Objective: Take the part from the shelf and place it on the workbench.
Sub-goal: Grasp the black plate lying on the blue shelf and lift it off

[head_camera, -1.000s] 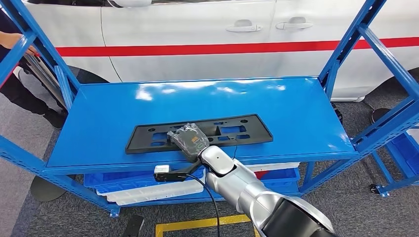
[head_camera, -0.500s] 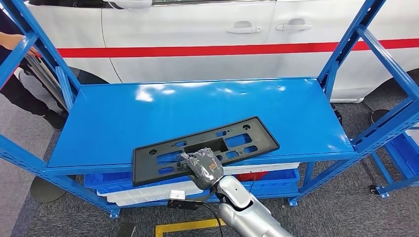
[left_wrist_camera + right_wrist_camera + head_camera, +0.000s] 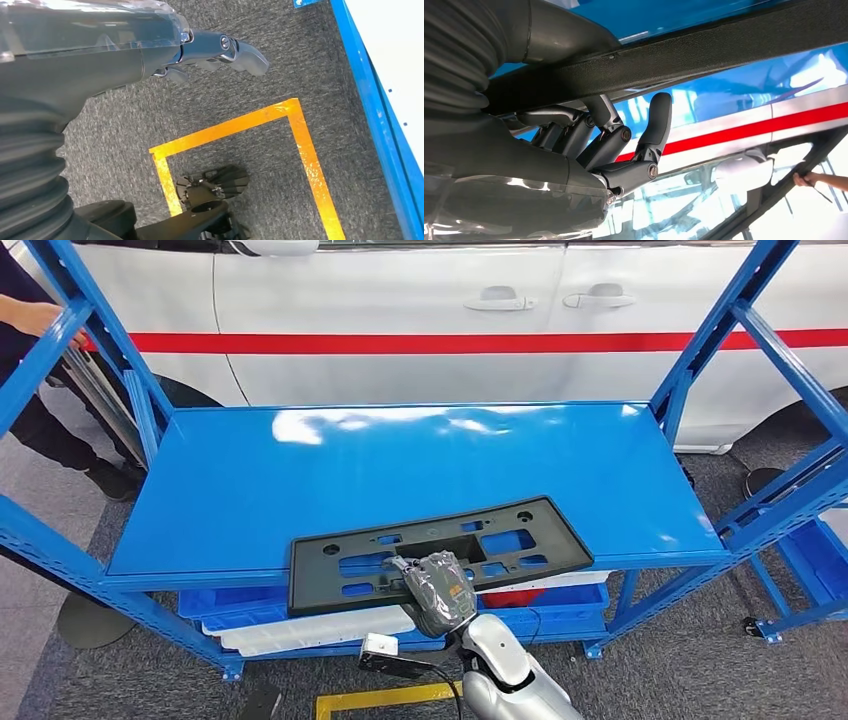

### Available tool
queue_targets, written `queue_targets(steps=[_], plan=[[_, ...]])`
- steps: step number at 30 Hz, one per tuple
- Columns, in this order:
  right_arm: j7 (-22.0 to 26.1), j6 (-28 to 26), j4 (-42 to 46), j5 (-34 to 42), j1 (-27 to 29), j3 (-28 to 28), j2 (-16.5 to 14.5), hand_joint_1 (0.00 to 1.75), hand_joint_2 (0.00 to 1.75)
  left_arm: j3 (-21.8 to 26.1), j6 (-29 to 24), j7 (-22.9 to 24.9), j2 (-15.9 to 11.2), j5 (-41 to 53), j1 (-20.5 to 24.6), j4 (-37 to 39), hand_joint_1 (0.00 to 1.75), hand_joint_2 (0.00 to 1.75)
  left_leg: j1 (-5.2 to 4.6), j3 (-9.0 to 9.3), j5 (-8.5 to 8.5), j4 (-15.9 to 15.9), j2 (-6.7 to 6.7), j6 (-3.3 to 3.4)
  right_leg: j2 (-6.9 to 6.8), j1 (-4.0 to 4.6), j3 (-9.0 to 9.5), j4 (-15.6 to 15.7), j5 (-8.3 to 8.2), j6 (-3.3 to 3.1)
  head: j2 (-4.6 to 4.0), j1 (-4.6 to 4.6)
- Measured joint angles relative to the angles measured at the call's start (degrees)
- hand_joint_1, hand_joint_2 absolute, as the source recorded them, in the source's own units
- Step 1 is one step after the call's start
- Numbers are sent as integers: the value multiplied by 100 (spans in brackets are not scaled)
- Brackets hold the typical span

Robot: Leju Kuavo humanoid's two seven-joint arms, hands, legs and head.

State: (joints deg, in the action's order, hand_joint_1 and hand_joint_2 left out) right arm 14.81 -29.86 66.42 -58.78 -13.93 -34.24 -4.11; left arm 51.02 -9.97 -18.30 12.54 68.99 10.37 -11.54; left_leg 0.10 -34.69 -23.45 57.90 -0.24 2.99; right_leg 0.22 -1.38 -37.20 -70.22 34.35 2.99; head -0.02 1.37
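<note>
The part (image 3: pixel 440 550) is a long black plastic plate with cut-outs. It lies tilted at the front of the blue shelf board (image 3: pixel 400 455), with its near edge past the board's rim. My right hand (image 3: pixel 436 592) grips its near edge at the middle, thumb underneath. In the right wrist view the dark fingers (image 3: pixel 610 142) curl over the part's black edge (image 3: pixel 704 55). My left hand (image 3: pixel 215 49) hangs over the grey carpet, fingers loosely stretched and holding nothing.
A white car (image 3: pixel 400 300) with a red stripe stands behind the shelf. Blue and white bins (image 3: pixel 300 625) sit on the lower level. Blue posts (image 3: pixel 715 325) frame both sides. A person (image 3: pixel 35 325) stands at the far left. Yellow tape (image 3: pixel 390 698) marks the floor.
My right hand has drawn the part from the middle of the shelf toward me and to the right. Its near edge now overhangs the front rim. The view shifted slightly.
</note>
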Motion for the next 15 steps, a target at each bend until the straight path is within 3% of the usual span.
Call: queue_targets(steps=[1, 2, 3, 6, 7, 9, 11, 13, 15], plan=[[4, -3, 17, -1, 29, 13, 15, 175, 175, -9, 1, -9, 1, 3, -4, 0, 0, 175, -19, -15, 7, 2, 0, 9, 0, 14, -113, -300, 103, -14, 0, 0], [8, -5, 33, -2, 49, 23, 27, 175, 175, -16, 4, -19, 1, 6, -7, 0, 0, 175, -40, -27, 16, 6, -1, 17, 0, 30, -126, -393, 88, -41, 0, 0], [11, -7, 51, -3, 61, 32, 34, 175, 175, -24, 9, -29, 1, 10, -9, 0, 0, 175, -64, -37, 25, 10, -4, 22, 0, 55, -15, -234, -36, -87, 0, 0], [15, -5, 125, -11, 63, 56, 47, 175, 175, -69, 26, -48, 35, 23, -5, -1, 0, 175, -105, -45, 67, 10, -17, 7, -11, 169, 658, 949, -485, -329, 0, 5], [17, -3, 149, -13, 64, 64, 50, 175, 175, -84, 28, -51, 55, 25, 0, -1, 0, 175, -98, -43, 88, 5, -18, -16, -22, 207, 783, 1189, -562, -386, 0, 10], [19, 1, 179, -15, 69, 76, 54, 175, 175, -99, 33, -54, 82, 27, 11, -2, 0, 175, -74, -47, 140, -19, -16, -84, -36, 253, 818, 1316, -642, -430, 0, 18], [15, 2, 198, -15, 83, 82, 54, 175, 175, -105, 36, -54, 92, 29, 10, -2, 0, 175, -75, -79, 120, 2, -13, -146, -37, 205, 813, 1455, -746, -455, 0, 17], [9, 4, 215, -26, 105, 82, 51, 175, 175, -109, 42, -47, 95, 36, 7, -2, 0, 175, -69, -200, -203, 312, -12, -215, -46, 134, 757, 1561, -895, -459, 0, 19], [-9, 9, 224, -64, 134, 85, 50, 175, 175, -121, 63, -32, 89, 47, 11, -2, 0, 175, -9, -409, -723, 1016, -11, -307, -52, 112, 640, 1569, -996, -438, 0, 20]])
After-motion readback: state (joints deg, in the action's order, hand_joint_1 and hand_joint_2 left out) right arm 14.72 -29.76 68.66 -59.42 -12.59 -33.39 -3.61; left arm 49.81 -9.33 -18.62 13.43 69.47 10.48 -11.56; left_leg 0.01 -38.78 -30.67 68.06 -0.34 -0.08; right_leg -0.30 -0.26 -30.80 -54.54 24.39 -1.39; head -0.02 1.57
